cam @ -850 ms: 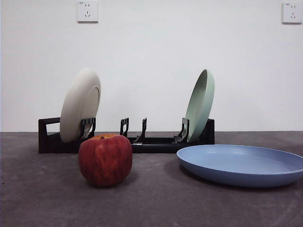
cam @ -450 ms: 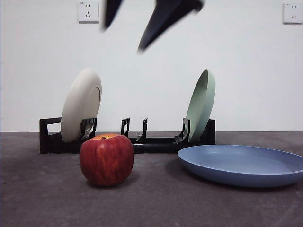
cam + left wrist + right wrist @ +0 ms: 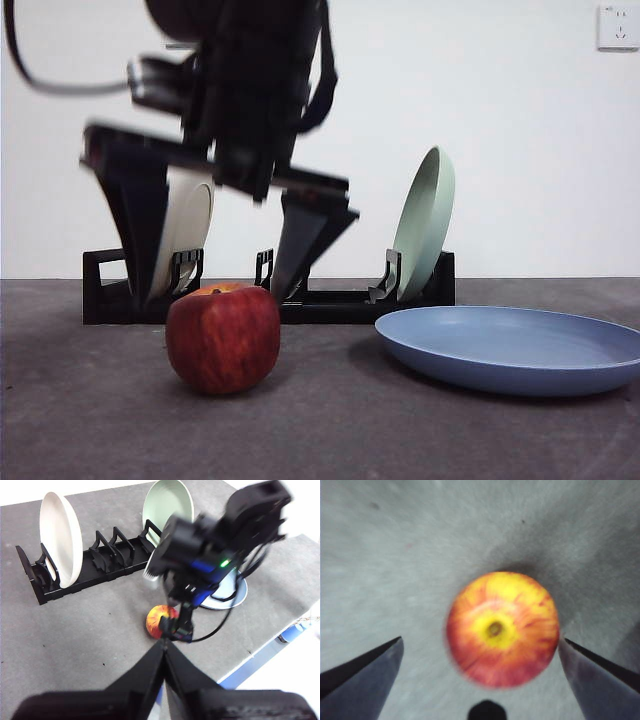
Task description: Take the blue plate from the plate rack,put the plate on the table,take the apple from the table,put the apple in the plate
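Taking the plate rack (image 3: 270, 295) as the marker, its left end carries the cream-white plate (image 3: 190, 215) standing on edge, partly hidden in the front view by a black jaw of the right pincer (image 3: 215, 270). That pincer hangs over the apple (image 3: 222, 337), spread wide, one jaw to each side of the fruit and neither touching it; the right wrist view looks straight down on the apple's yellow stem dimple centred between the two jaw tips. The apple sits on the desk (image 3: 320, 430) just in front of the rack's left half. At the rack's right end the pale green plate (image 3: 424, 220) leans in its slot. In front of that right end, well apart from the apple, the blue plate (image 3: 510, 347) lies flat on the desk. The left pincer (image 3: 164, 647) waits high over the desk's near side, its jaws pressed together.
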### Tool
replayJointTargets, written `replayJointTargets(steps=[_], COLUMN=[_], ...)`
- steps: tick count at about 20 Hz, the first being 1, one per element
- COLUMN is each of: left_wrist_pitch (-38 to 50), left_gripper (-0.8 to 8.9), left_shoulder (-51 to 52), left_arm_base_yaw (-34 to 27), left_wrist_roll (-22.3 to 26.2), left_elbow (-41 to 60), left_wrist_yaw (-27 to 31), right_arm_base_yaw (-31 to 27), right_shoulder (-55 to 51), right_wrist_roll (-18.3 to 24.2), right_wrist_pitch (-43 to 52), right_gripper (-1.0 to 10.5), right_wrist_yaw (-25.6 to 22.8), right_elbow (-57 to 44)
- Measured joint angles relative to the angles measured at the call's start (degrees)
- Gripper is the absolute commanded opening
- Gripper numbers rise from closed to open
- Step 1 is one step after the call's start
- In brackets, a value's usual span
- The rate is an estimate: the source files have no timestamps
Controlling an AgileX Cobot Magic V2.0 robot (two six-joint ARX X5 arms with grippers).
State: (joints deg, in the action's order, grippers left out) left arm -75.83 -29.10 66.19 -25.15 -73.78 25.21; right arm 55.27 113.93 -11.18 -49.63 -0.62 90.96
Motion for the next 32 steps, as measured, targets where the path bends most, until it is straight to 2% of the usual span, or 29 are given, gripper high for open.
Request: replayJointTargets(steps=[5, 6, 9, 15, 18, 23, 26, 29, 32], left_wrist_pitch=[0.0, 0.0, 0.0, 0.0, 0.0, 0.0, 0.0, 0.0, 0.0], left_gripper=[-0.08, -0.08, -0.08, -0.08, -0.08, -0.08, -0.08, -0.08, -0.08], left_shoulder=[0.02, 0.02, 0.02, 0.02, 0.02, 0.02, 0.02, 0.02, 0.02], left_arm_base_yaw=[0.0, 0.0, 0.0, 0.0, 0.0, 0.0, 0.0, 0.0, 0.0], left_wrist_roll=[0.0, 0.0, 0.07, 0.83, 1.09, 1.11, 1.6, 2.05, 2.43], left_elbow=[0.0, 0.0, 0.0, 0.0, 0.0, 0.0, 0.0, 0.0, 0.0], left_wrist_yaw=[0.07, 0.07, 0.07, 0.13, 0.13, 0.13, 0.13, 0.13, 0.2], right_arm_base_yaw=[0.0, 0.0, 0.0, -0.07, -0.17, -0.22, -0.22, -0.22, -0.22], right_shoulder=[2.91, 2.93, 2.93, 2.93, 2.93, 2.93, 2.05, -2.34, -9.88], right_wrist_roll=[-0.31, -0.44, -1.09, -1.79, -2.51, -3.23, -3.63, -3.63, -3.63], right_wrist_pitch=[3.04, 3.54, 3.76, 1.42, 1.09, -1.36, -8.46, -12.22, -16.44], right_gripper=[7.8, 7.1, 4.0, 3.6, 1.3, 1.2, 1.2, 1.2, 1.2], right_wrist_yaw=[-0.68, -0.68, -1.55, -1.77, -1.75, -2.45, -3.21, -7.72, -16.15], right_elbow=[-0.02, -0.02, -0.02, -0.02, 0.0, 0.35, 0.9, 0.87, 0.92])
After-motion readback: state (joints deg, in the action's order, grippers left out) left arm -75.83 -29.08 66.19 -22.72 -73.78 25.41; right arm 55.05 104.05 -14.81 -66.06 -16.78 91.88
